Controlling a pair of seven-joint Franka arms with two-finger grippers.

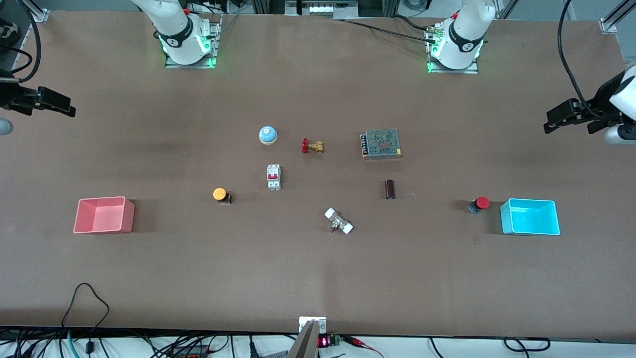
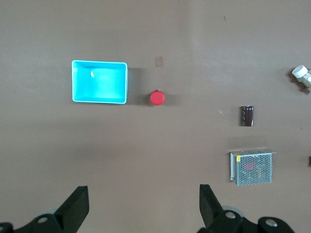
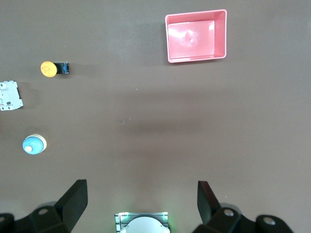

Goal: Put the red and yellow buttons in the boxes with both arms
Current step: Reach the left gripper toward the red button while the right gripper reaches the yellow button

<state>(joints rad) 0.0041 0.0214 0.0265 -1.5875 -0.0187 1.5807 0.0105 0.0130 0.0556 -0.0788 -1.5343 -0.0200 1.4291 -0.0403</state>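
Observation:
The yellow button (image 1: 220, 194) lies on the table between the pink-red box (image 1: 103, 227) and the table's middle; it also shows in the right wrist view (image 3: 48, 69), as does the pink-red box (image 3: 196, 35). The red button (image 1: 481, 203) lies close beside the cyan box (image 1: 529, 229), toward the table's middle; both show in the left wrist view, button (image 2: 157, 98) and box (image 2: 99, 81). Both boxes are empty. My right gripper (image 1: 68, 109) hangs open and empty high over the right arm's end of the table (image 3: 142, 189). My left gripper (image 1: 549, 124) hangs open and empty high over the left arm's end (image 2: 144, 194).
In the table's middle lie a blue dome bell (image 1: 268, 134), a brass valve with a red handle (image 1: 312, 146), a grey mesh-topped box (image 1: 381, 144), a white breaker (image 1: 274, 177), a dark cylinder (image 1: 390, 189) and a white-ended fitting (image 1: 339, 221).

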